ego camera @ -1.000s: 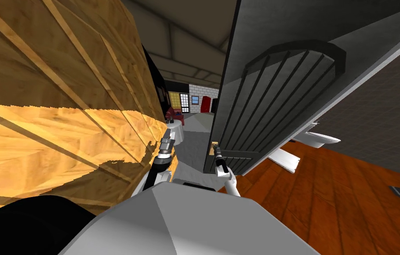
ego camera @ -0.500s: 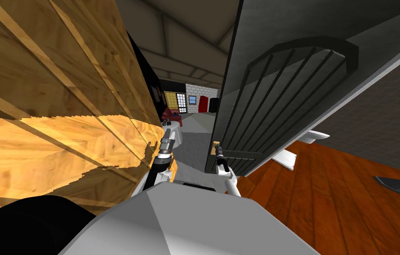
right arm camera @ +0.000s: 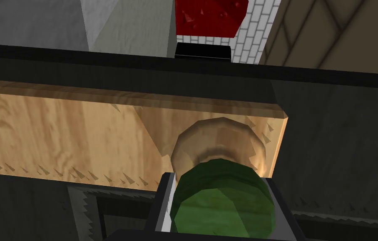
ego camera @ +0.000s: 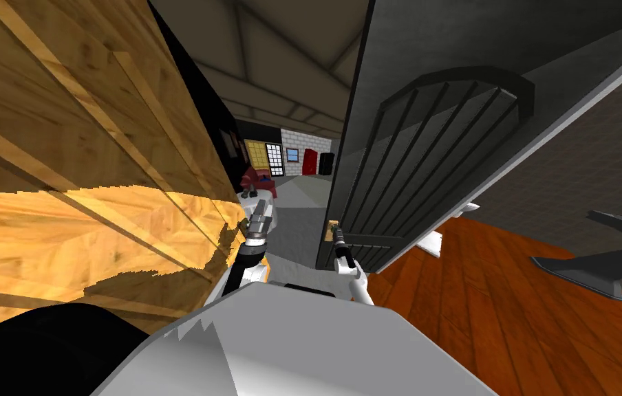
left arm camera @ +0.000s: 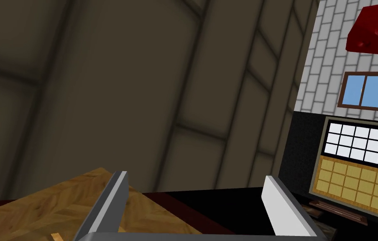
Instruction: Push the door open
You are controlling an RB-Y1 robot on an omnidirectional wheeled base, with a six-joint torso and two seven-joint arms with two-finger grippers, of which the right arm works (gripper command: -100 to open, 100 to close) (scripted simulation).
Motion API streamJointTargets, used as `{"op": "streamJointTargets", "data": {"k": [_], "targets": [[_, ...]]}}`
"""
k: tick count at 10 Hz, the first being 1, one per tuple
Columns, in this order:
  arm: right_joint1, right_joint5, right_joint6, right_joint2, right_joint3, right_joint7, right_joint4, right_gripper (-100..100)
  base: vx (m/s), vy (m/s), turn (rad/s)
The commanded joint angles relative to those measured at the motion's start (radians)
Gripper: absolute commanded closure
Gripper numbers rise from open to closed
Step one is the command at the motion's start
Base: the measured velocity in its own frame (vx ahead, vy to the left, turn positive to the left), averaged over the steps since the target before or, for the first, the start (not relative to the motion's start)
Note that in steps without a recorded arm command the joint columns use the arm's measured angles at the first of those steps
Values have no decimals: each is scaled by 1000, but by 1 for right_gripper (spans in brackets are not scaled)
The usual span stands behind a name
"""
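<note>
The dark door [ego camera: 433, 158] stands ajar, centre-right in the head view. My right gripper [right arm camera: 221, 184] is clenched on its green knob [right arm camera: 226, 205], low in the wrist view. I'd push along the door's swing arc, wrist square to the knob so the grip doesn't slip. My left gripper [left arm camera: 195, 180] hangs released.

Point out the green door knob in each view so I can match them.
Right wrist view: green knob between the right gripper's fingers, against a wooden plate.
Head view: at the right gripper's tip, on the dark door's free edge, too small to make out.
Left wrist view: not in it.
Shared landmark: the wooden plate.
</note>
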Motion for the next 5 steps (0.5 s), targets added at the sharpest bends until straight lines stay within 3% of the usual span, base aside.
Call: {"op": "streamJointTargets", "data": {"k": [1, 4, 5], "targets": [[-5, -24, -7, -18, 7, 22, -7, 100, 171, 9, -166], [0, -77, -9, -25, 63, 71, -11, 100, 148, -4, -292], [3, -62, -7, -38, 56, 61, -13, -100, -23, -66, -53]]}}
